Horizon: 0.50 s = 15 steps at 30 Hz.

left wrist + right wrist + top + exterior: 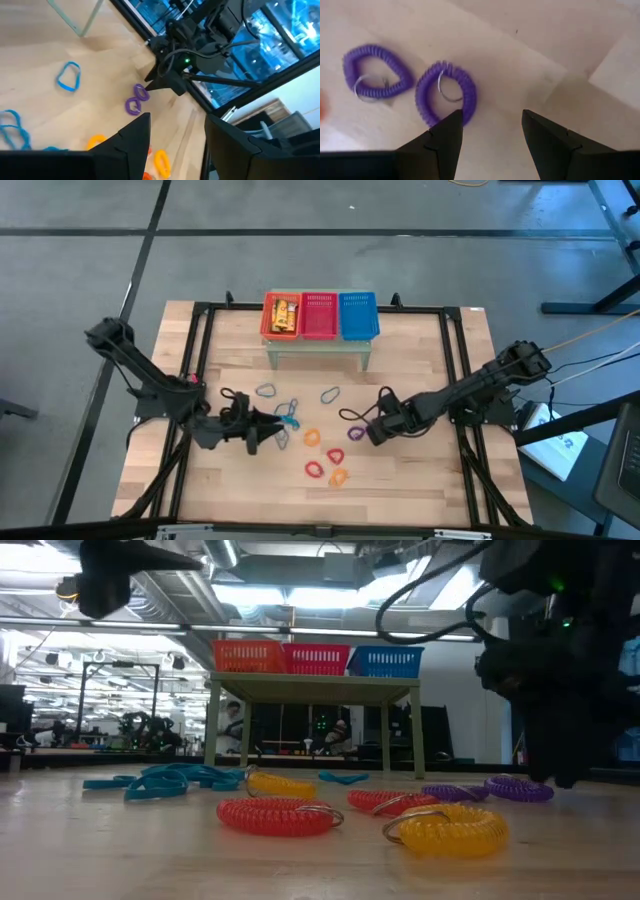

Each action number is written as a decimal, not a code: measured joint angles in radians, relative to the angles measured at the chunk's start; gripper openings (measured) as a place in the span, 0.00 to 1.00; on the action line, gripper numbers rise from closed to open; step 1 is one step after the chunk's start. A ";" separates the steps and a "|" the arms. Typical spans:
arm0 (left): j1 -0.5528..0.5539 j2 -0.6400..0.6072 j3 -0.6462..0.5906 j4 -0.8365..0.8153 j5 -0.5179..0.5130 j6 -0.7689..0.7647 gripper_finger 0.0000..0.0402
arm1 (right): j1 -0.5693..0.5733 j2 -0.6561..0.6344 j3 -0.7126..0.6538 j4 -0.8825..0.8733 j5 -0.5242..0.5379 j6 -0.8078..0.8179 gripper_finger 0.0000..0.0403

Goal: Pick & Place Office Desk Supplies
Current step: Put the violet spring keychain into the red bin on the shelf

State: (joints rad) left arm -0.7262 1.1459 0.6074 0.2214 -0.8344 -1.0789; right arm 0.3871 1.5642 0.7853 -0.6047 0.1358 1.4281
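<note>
The supplies are small loops lying flat on the wooden table [420, 480]: blue ones [288, 412], orange ones [312, 437], red ones [314, 470] and two purple ones [445, 92] [377, 72]. My right gripper [491, 114] hovers open and points down, just beside the nearer purple loop, touching nothing. My left gripper [177, 117] is open and nearly level above the blue loops at the table's left [272, 432], with nothing between its fingers. In the low view, a red coil [275, 815] and a yellow coil [450, 828] lie nearest.
An orange basket [281, 315] holding yellow blocks, a red basket [319, 315] and a blue basket [359, 315] stand side by side on a small raised stand [318, 352] at the table's far edge. A black frame [200, 340] runs along the table's sides.
</note>
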 joint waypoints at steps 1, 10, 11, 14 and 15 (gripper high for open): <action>-0.007 -0.017 0.000 -0.035 -0.015 -0.007 0.45 | -0.007 0.000 0.000 0.001 0.007 0.000 0.51; -0.042 0.002 -0.001 -0.195 -0.003 -0.155 0.45 | -0.055 0.000 0.000 0.043 0.040 0.001 0.51; -0.046 0.013 -0.001 -0.199 -0.002 -0.169 0.45 | -0.058 0.000 0.000 0.046 0.040 0.001 0.51; -0.058 0.051 -0.001 -0.196 -0.001 -0.208 0.45 | -0.060 0.000 0.000 0.051 0.040 0.002 0.51; -0.063 0.064 -0.001 -0.196 -0.001 -0.223 0.45 | -0.060 0.003 0.000 0.055 0.040 0.003 0.51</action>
State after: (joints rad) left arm -0.7889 1.2094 0.6067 0.0256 -0.8351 -1.3015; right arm 0.3271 1.5672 0.7853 -0.5496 0.1757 1.4307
